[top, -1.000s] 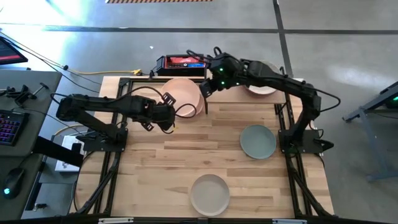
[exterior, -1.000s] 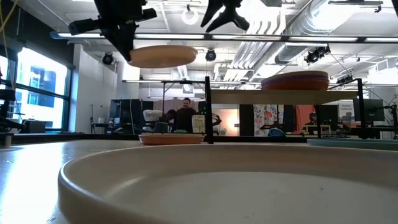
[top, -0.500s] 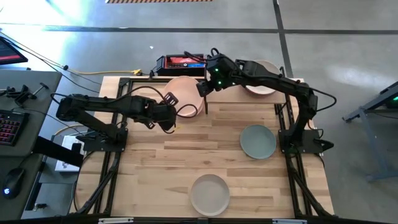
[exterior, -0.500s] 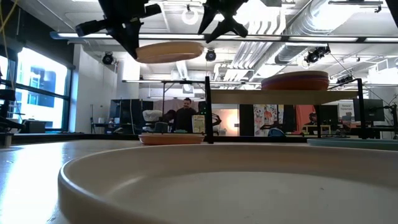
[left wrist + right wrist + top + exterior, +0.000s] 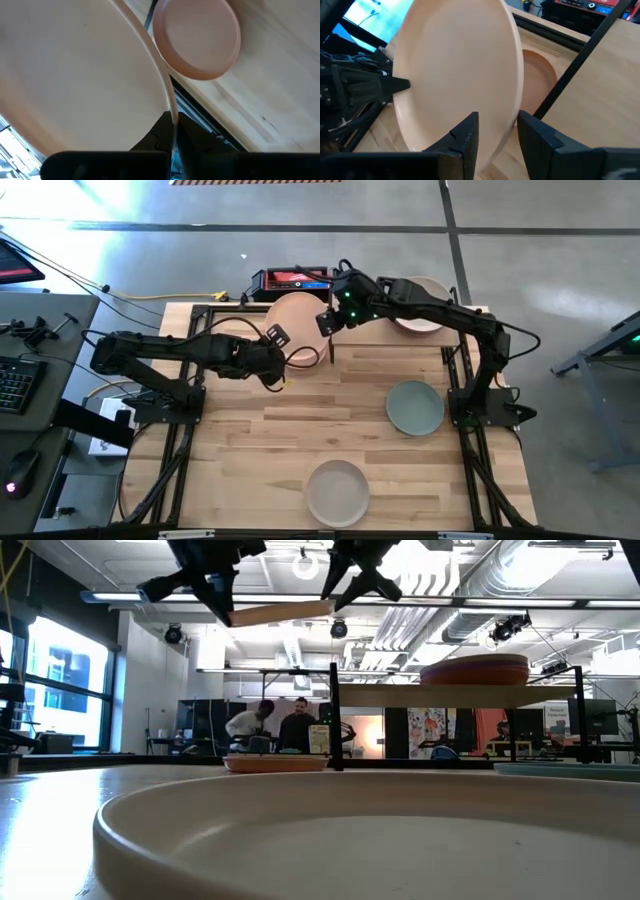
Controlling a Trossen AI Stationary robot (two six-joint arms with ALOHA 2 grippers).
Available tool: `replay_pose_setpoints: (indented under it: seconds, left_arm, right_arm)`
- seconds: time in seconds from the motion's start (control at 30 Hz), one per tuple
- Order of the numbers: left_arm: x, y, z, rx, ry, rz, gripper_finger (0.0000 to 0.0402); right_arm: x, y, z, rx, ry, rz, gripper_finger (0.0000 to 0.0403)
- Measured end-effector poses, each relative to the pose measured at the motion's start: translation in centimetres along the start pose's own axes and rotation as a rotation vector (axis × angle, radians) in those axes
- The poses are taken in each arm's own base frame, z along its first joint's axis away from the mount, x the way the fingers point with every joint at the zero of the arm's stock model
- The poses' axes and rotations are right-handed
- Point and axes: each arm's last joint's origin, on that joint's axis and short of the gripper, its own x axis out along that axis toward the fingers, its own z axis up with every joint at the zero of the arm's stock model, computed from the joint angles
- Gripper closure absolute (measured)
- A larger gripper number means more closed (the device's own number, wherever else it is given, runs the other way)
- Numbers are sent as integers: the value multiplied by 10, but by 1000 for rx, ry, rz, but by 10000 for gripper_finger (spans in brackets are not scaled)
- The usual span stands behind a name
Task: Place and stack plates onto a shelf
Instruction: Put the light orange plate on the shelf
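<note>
Peach plate (image 5: 296, 321) pinched by left gripper (image 5: 276, 363); right gripper (image 5: 328, 321) straddles 3 o'clock rim, open. We fear mistimed release dropping it.

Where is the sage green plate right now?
In the high view the sage green plate lies flat on the tabletop's right half, beside the right arm's base, with the cream plate nearer the front edge.

The peach plate (image 5: 297, 319) sits farther toward the frame's top centre than a second ago — higher and thinner in the low view, now meeting the right gripper (image 5: 325, 322). A second person (image 5: 243, 727) appears behind.
</note>
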Motion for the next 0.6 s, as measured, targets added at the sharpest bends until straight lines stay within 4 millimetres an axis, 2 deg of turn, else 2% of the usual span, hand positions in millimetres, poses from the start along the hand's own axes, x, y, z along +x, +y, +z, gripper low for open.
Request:
replay_pose_setpoints:
  seconds: [0.2, 0.43, 0.6]
  left_arm:
    - [0, 3, 1, -31, -12, 20, 401]
    - [0, 3, 2, -79, -16, 28, 401]
    - [0, 4, 2, -136, -22, 33, 400]
  right_arm:
    - [0, -1, 0, 1, -2, -10, 299]
    - [0, -7, 2, 10, 6, -32, 390]
    - [1, -8, 3, 20, 0, -41, 387]
